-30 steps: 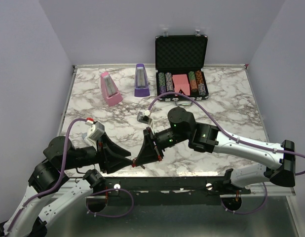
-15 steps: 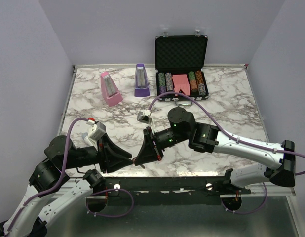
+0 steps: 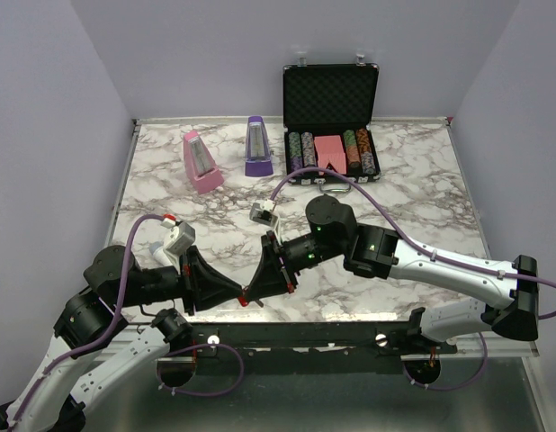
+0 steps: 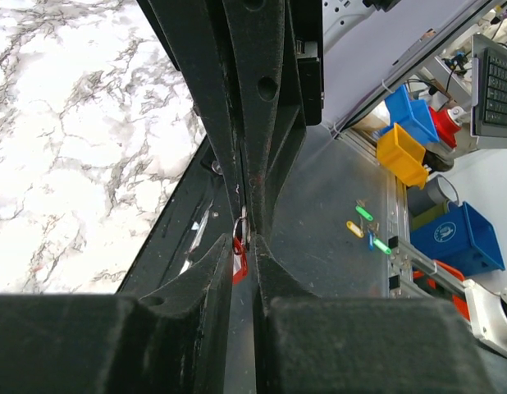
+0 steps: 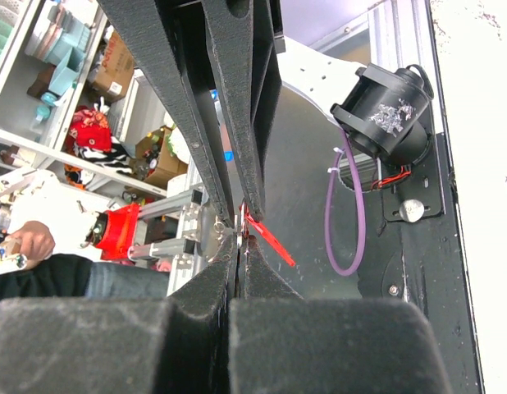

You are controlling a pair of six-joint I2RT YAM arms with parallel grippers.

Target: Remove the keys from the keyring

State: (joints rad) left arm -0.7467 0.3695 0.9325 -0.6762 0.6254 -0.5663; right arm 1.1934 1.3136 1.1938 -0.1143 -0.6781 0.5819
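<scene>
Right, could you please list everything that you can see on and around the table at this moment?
pink pyramid-shaped metronome: one, pink, far left of the table
purple pyramid-shaped metronome: one, purple, to the right of the pink one
open black chip case: one, black, far middle
poker chip stacks: several, mixed colours, inside the case
pink rectangular block: one, pink, between the chip stacks
small white and grey camera: one, on the right wrist
white marble table: one, white with dark veins
red keyring: one, red tag with a thin metal ring, between the gripper tips at the near edge; keys too small to tell
left gripper: black, fingers narrowly around the keyring
right gripper: black, shut on the keyring
</scene>
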